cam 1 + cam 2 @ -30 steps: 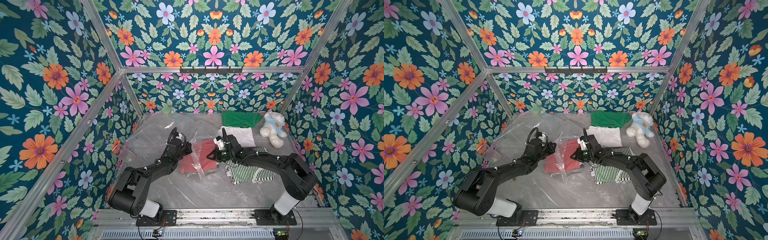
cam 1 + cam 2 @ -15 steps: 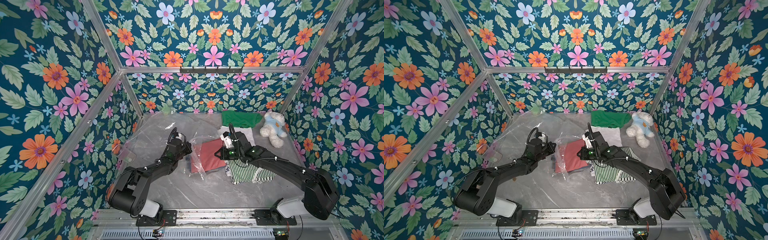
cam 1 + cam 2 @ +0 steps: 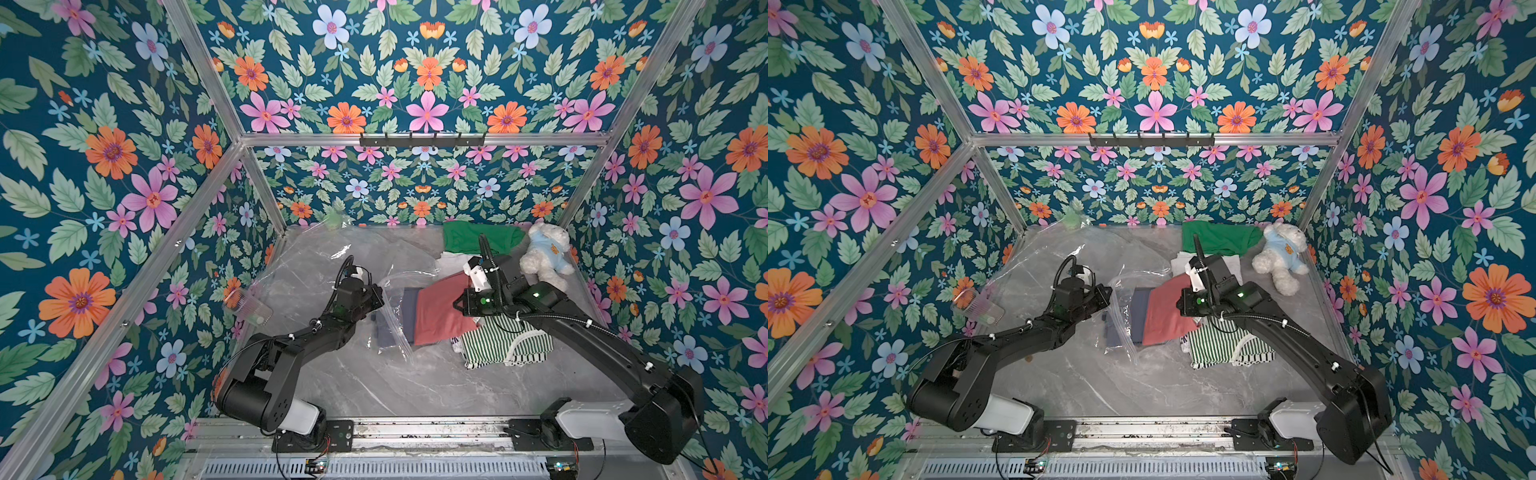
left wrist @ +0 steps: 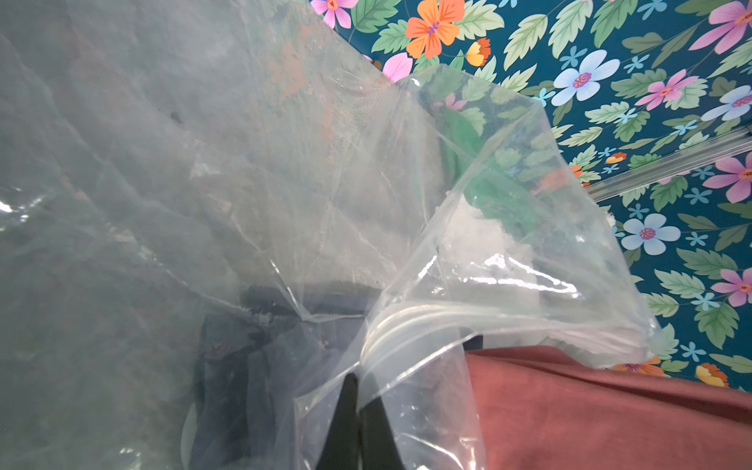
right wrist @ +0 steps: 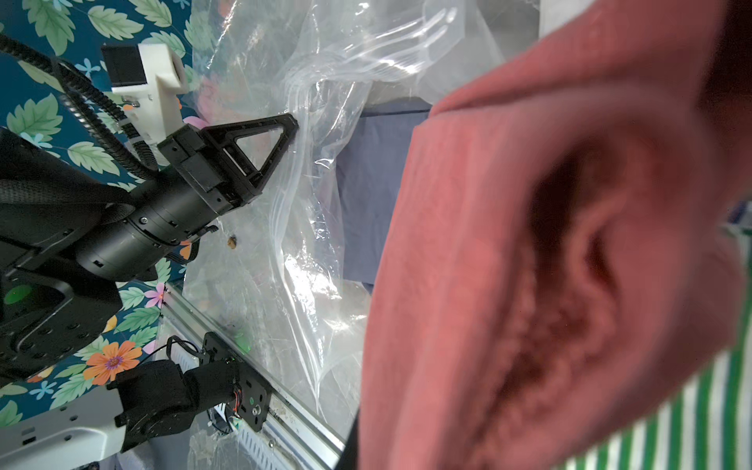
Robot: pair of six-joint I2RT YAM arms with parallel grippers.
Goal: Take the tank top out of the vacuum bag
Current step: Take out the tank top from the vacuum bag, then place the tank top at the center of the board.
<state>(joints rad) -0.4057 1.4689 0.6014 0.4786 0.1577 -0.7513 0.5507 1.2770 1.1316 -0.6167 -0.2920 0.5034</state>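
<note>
Left gripper (image 3: 379, 300) fingers pinch the vacuum bag (image 3: 324, 257) shut at its mouth mid-bench (image 3: 415, 386), right gripper (image 3: 458, 306) fingers clamp the red tank top (image 3: 436, 318) lying at that mouth.

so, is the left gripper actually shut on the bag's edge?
Yes, in the right wrist view the left gripper has its jaws together, pinching the rim of the clear vacuum bag.
</note>
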